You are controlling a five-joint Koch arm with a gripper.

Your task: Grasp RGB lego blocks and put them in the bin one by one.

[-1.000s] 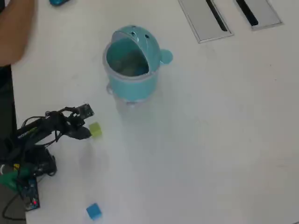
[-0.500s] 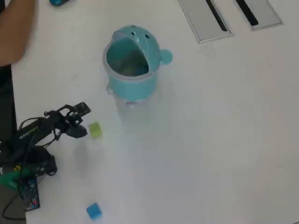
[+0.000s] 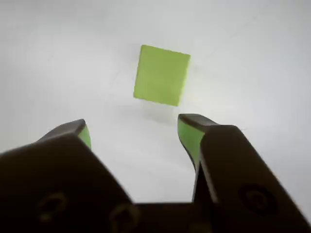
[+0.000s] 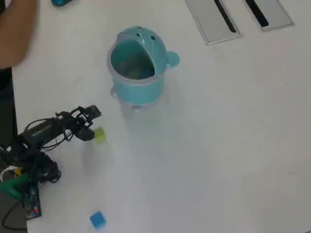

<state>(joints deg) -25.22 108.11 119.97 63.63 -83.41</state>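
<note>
Looking through the wrist camera, the claw is spread wide, empty, with the yellow-green block just ahead on the white table. It looks light, stiff, slick; pinch two flat opposite faces. From overhead, it sits near the teal bin; blue block well apart. No readable writing.

light: bright, even, diffuse in both views
shadows: faint, soft under the bin
wrist view: near gripper dark, blurred
overhead view: soft, low detail
glare: white table washed out
</note>
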